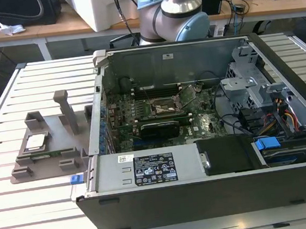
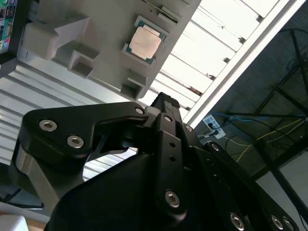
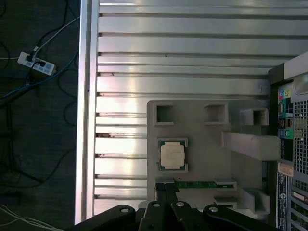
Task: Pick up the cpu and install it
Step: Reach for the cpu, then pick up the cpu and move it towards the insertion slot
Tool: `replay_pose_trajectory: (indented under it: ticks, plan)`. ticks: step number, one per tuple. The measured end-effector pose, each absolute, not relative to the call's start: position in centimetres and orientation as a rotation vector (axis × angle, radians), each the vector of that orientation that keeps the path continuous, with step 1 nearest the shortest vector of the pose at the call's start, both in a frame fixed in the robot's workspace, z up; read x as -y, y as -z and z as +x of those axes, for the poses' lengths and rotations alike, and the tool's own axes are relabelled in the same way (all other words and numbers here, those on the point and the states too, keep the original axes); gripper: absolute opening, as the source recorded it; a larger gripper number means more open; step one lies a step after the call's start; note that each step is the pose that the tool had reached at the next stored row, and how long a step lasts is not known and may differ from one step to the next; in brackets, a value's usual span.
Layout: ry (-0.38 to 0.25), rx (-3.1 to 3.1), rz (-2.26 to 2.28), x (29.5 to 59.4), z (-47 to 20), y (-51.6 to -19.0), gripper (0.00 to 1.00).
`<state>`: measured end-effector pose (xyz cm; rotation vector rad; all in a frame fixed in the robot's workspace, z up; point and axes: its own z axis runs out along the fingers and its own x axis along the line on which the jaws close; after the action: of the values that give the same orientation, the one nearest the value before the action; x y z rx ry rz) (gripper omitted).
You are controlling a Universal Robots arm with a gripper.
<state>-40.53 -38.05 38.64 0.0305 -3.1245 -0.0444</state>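
Observation:
The cpu (image 1: 35, 141) is a small square chip with a pale metal top and a green rim. It lies flat in a recess of a grey holder (image 1: 48, 161) on the slatted table, at the exterior view's left. In both wrist views the cpu (image 3: 173, 155) (image 2: 146, 41) lies a good way below my black gripper (image 3: 166, 188) (image 2: 166, 100). The fingertips are pressed together with nothing between them, well above the holder (image 3: 207, 144). The dark metal-framed socket (image 1: 166, 106) sits on the motherboard inside the open computer case (image 1: 205, 196).
A green memory stick (image 3: 195, 184) lies in a slot of the holder beside the cpu. Upright grey posts (image 1: 65, 110) rise from the holder. The case wall (image 1: 97, 126) stands just right of the holder. The table edge (image 3: 86, 120) drops to a floor with cables.

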Motion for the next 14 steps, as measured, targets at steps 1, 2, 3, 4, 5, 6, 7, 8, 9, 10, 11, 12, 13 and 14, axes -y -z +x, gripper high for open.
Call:
replay_pose_trajectory:
  ticks: [1,2,3,4,5,6,7,8,9,10,11,12,13,14]
  plan:
    - [0.044,3.124,0.031,38.05,-40.53,-38.64,0.11]
    - [0.044,3.124,0.033,38.05,-40.53,-38.64,0.11]
    - [0.044,3.124,0.034,38.05,-40.53,-38.64,0.11]
    - [0.044,3.124,0.035,38.05,-40.53,-38.64,0.11]
    - [0.044,3.124,0.035,38.05,-40.53,-38.64,0.11]
    - [0.044,3.124,0.036,38.05,-40.53,-38.64,0.11]
    - [0.044,3.124,0.037,38.05,-40.53,-38.64,0.11]
    - [0.044,3.124,0.037,38.05,-40.53,-38.64,0.11]
    - [0.044,3.124,0.039,38.05,-40.53,-38.64,0.11]
    - [0.044,3.124,0.040,38.05,-40.53,-38.64,0.11]
    - [0.044,3.124,0.041,38.05,-40.53,-38.64,0.11]
    - [0.044,3.124,0.043,38.05,-40.53,-38.64,0.11]
    - [0.044,3.124,0.044,38.05,-40.53,-38.64,0.11]
    - [0.044,3.124,0.045,38.05,-40.53,-38.64,0.11]
